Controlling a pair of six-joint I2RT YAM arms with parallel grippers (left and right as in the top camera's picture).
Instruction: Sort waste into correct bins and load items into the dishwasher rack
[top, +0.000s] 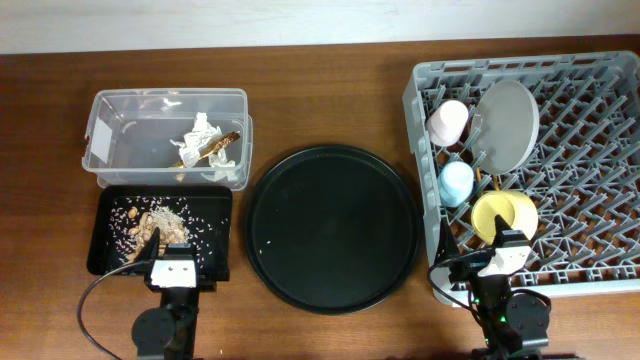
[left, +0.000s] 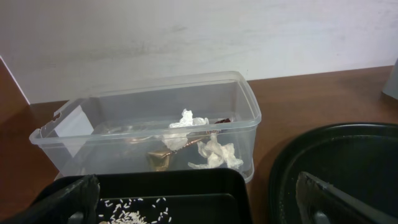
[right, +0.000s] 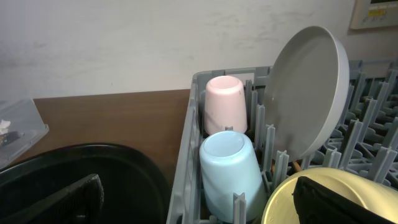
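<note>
The left gripper (top: 163, 243) hangs over the near edge of the shallow tray (top: 215, 200), with the food scraps (top: 150, 218) just ahead of it. Beyond that tray stands the box (top: 110, 110), with the napkin (top: 203, 135) and a gold-coloured object (top: 212, 147) inside. The round tray (top: 333, 230) lies to this gripper's right.

The right gripper (top: 512, 236) is above the bowl (top: 495, 210) in the rack (top: 590, 150). Ahead and to its left are the near cup (top: 456, 183), then the far cup (top: 447, 121). The plate (top: 505, 125) leans to the right of the cups.
</note>
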